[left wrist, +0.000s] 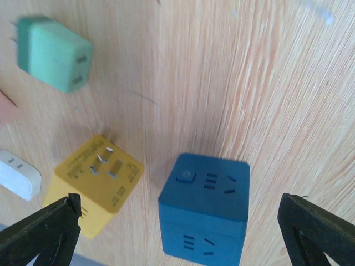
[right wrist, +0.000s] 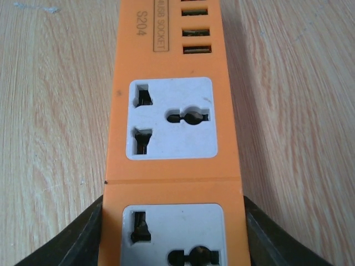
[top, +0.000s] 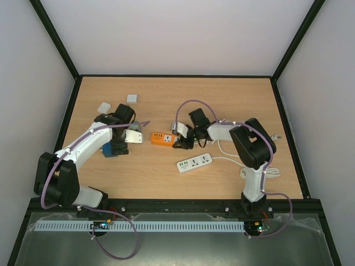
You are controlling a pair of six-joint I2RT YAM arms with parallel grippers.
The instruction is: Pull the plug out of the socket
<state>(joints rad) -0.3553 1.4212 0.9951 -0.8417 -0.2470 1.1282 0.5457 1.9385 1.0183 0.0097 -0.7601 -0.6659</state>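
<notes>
From above: hard to judge the left gripper (top: 113, 148), merged with the blue cube socket (top: 109, 151) beneath it at the left of the table (top: 233, 100). Arches up and over with the left arm, wrist pointing down. Folds the right arm back and reaches left to the orange socket strip (top: 161, 138) at mid-table, hiding that strip's right end under the right gripper (top: 182, 142). Just nearer, a white power strip (top: 194, 162), its cable trailing right.

Through the left wrist camera: only the tips of the left fingers (left wrist: 41, 233), spread wide at the bottom corners, touching nothing. Between them the blue cube; beside it a yellow adapter (left wrist: 94, 183), prongs up. Cuts off a white plug (left wrist: 16, 174) at the edge; blurs a green adapter (left wrist: 52, 54).

Through the right wrist camera: right fingers (right wrist: 72, 244) pressed against both long sides of the orange strip, gripping it. Cuts the nearer outlet at the bottom edge.
</notes>
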